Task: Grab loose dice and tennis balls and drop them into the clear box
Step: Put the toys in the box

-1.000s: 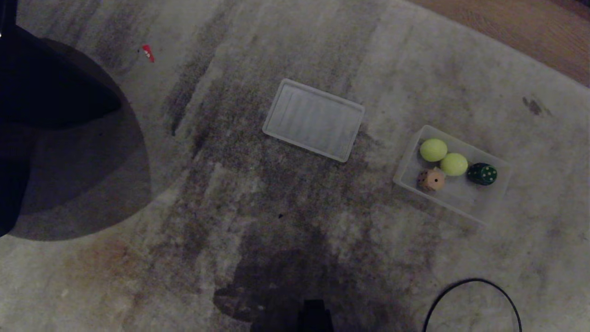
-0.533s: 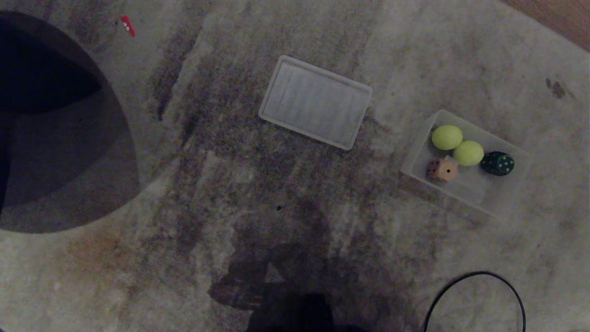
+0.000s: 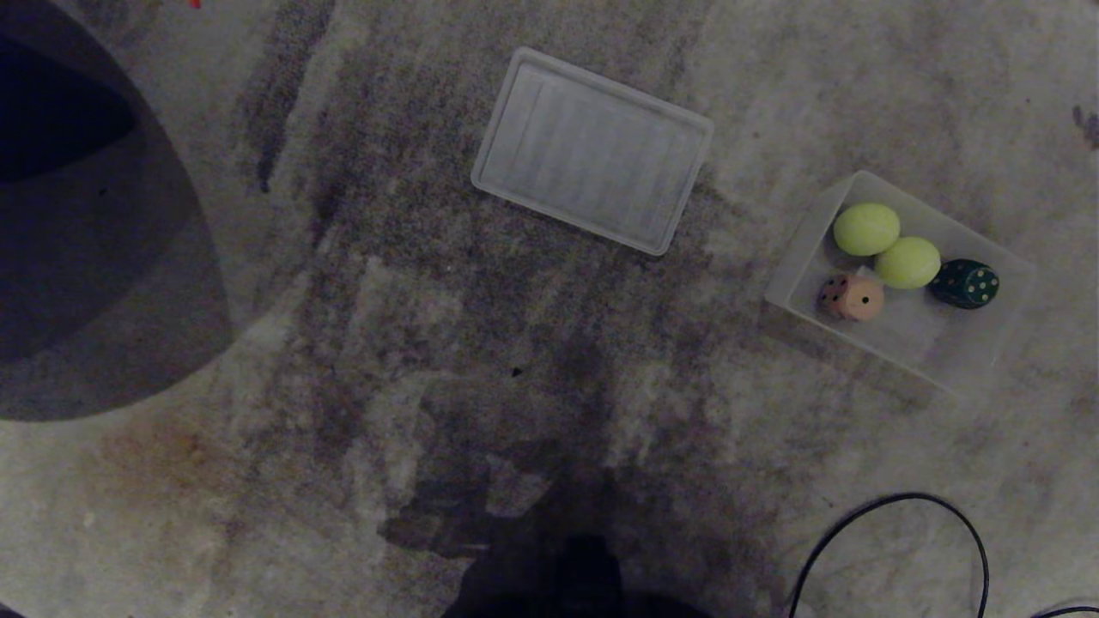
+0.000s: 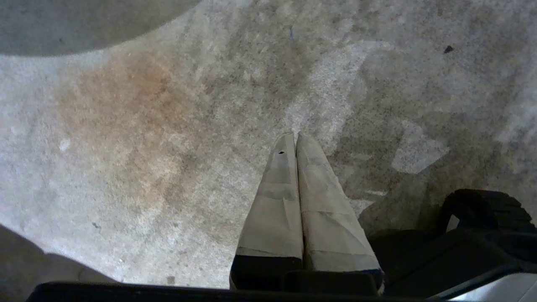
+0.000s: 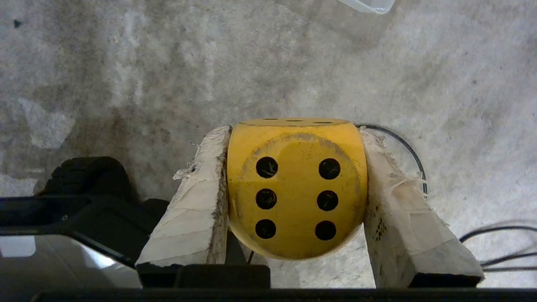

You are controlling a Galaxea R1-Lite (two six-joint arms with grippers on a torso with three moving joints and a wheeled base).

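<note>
On the grey carpet (image 3: 361, 360), far to the left, a big dark round shadow (image 3: 94, 283) is seen. Near the top edge of the carpet, around the middle, a flat ribbed see-through panel (image 3: 592, 151) is laid at a slant. To the right of it, well apart, the clear box (image 3: 996, 343) is set on the carpet, also at a slant. Two tennis balls (image 3: 865, 229) are held in the box, side by side and touching. Beside them, at the near left part of the box, the pinkish die (image 3: 851, 298) is found, and the dark green die (image 3: 966, 284) is placed at the right of the balls. Down by the near right part of the carpet, a black cable (image 3: 884, 506) is curved in a loop. No arm is seen from the head. From the left wrist, the left gripper (image 4: 295, 136) is shown above bare carpet, with its two taped fingers (image 4: 277, 197) pressed together and nothing between them. From the right wrist, the right gripper (image 5: 295, 130) is shown over the carpet, and the yellow die (image 5: 295, 188) is squeezed between its two taped fingers (image 5: 197, 209), with the six black dots turned to the camera. A small corner of see-through plastic is seen at the far edge of that view; whether it is the box cannot be told.
</note>
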